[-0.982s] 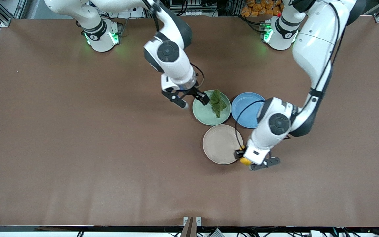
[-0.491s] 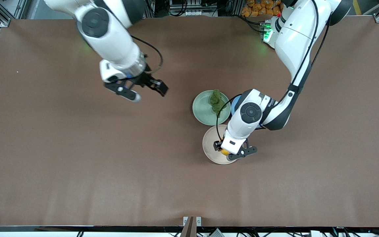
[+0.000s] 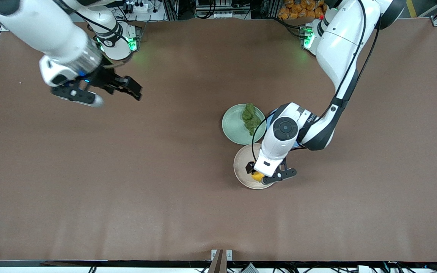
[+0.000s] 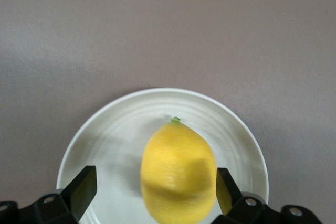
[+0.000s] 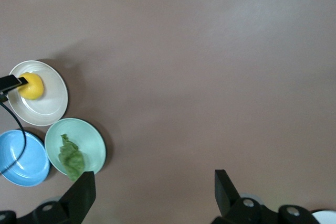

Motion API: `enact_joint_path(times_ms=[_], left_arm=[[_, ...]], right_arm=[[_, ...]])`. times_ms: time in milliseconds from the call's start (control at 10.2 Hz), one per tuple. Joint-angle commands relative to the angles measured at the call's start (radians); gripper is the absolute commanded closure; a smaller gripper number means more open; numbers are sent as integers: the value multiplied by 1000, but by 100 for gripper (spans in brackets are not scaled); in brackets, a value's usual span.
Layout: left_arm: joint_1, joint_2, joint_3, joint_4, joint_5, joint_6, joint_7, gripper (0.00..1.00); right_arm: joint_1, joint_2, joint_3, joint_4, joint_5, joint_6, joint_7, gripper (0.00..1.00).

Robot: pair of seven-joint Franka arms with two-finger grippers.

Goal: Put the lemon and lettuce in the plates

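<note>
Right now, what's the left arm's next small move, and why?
Probably lift the left tool straight up off the beige plate. In the left wrist view the lemon sits over the plate's middle with both fingers spread clear of it, so it looks released. The lettuce already lies in the mint plate; the right tool hangs open, waiting.

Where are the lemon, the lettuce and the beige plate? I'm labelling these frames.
lemon (image 4: 178,174): left wrist view, middle of its yellow skin.
lettuce (image 3: 251,119): front view, middle of the leaf.
beige plate (image 3: 242,163): front view, bare inner surface.
</note>
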Motion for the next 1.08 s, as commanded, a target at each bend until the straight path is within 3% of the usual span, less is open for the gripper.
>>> enact_joint_path(times_ms=[0,295,491,786,982], left_arm=[[70,-50,4,-3,34,-13,9,0],[170,-64,4,-3,35,-13,14,0],[219,-81,3,-33,18,-16,-49,0],[341,-206,-39,-206,-5,-10,-89,0],[465,-289,-138,-318,-19,13,-88,0]], right_arm=[[-32,-74,-59,-33,-1,-39,-159,0],[-17,-59,-207,48,-105,-67,-383,0],[-72,-48,-242,69,-110,-68,-530,0],[-164,-39,-244,68,-104,-76,-648,0],[-178,-22,-242,63,-105,-90,-642,0]])
